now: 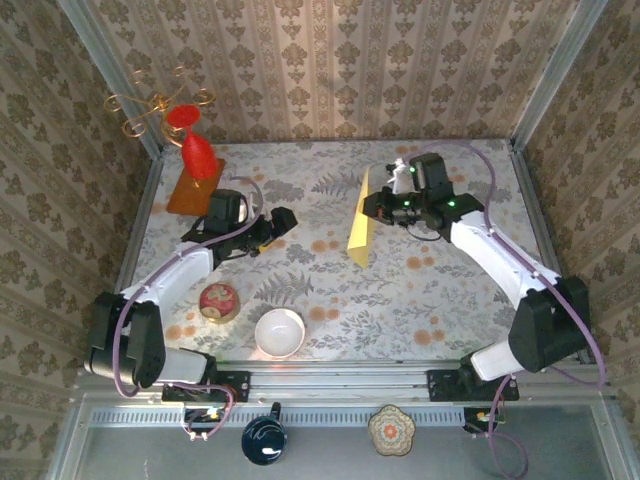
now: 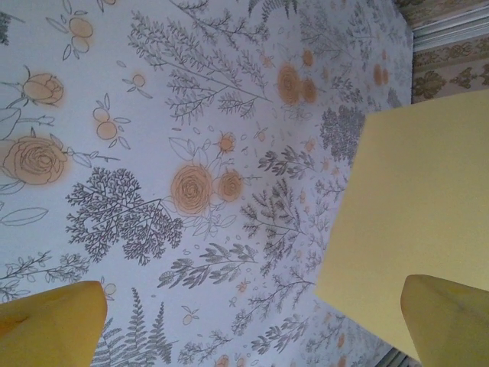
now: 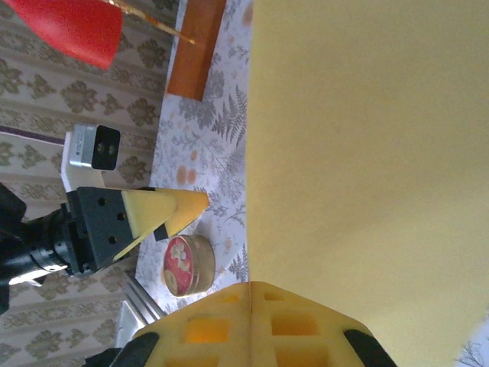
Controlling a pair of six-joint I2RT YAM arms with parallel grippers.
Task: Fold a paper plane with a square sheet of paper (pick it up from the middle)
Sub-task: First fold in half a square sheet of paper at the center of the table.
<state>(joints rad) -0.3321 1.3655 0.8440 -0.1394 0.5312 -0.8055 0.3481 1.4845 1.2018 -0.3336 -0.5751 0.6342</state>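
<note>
My right pincer clenches the sheet, which hangs below it off the counter. My left pincer is released, well apart. By my judgement, no folds are made yet.

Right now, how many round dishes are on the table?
2: a white bowl at the near edge, centre, and a red tin just left of it. The raised square sheet of paper could hide a little of the table.
</note>
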